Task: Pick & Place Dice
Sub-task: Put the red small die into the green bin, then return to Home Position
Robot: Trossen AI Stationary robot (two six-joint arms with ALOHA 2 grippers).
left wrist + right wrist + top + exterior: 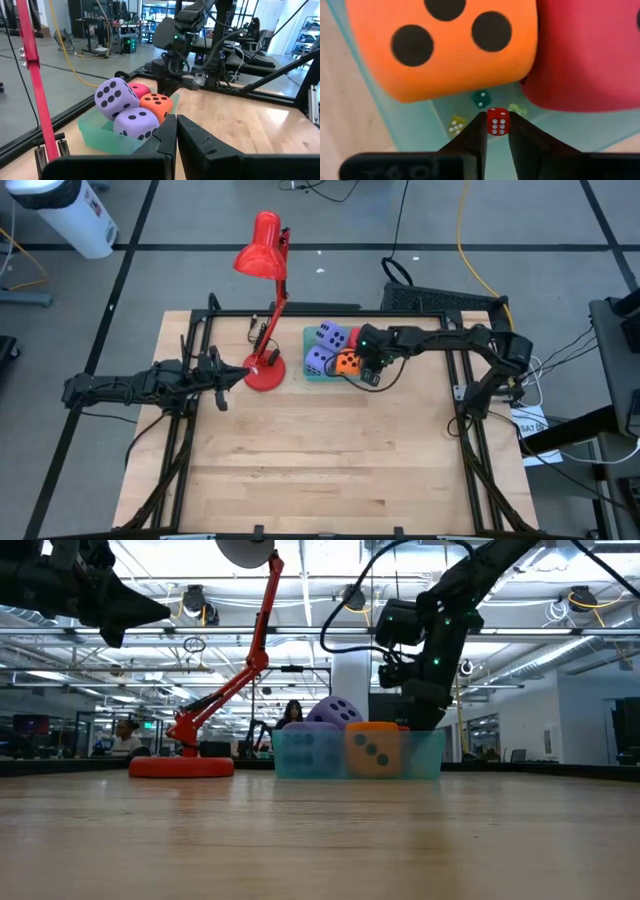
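A teal tray sits at the table's far middle. It holds two purple dice, an orange die and a red die. The right wrist view shows the orange die and the red die lying on the tray floor. Small teal, yellow and pale green dice lie there too. My right gripper reaches down into the tray's right near corner, shut on a tiny red die. My left gripper is shut and waits left of the lamp. My right gripper pinches the tiny red die between its two fingertips, at their free ends only. The fingers come from above, pointing down into the tray beside the orange die. Whether the tiny die touches the tray floor, I cannot tell.
A red desk lamp stands with its round base just left of the tray, its arm leaning toward the far edge. Black frame rails run along the table's sides. Bare wood fills the near half.
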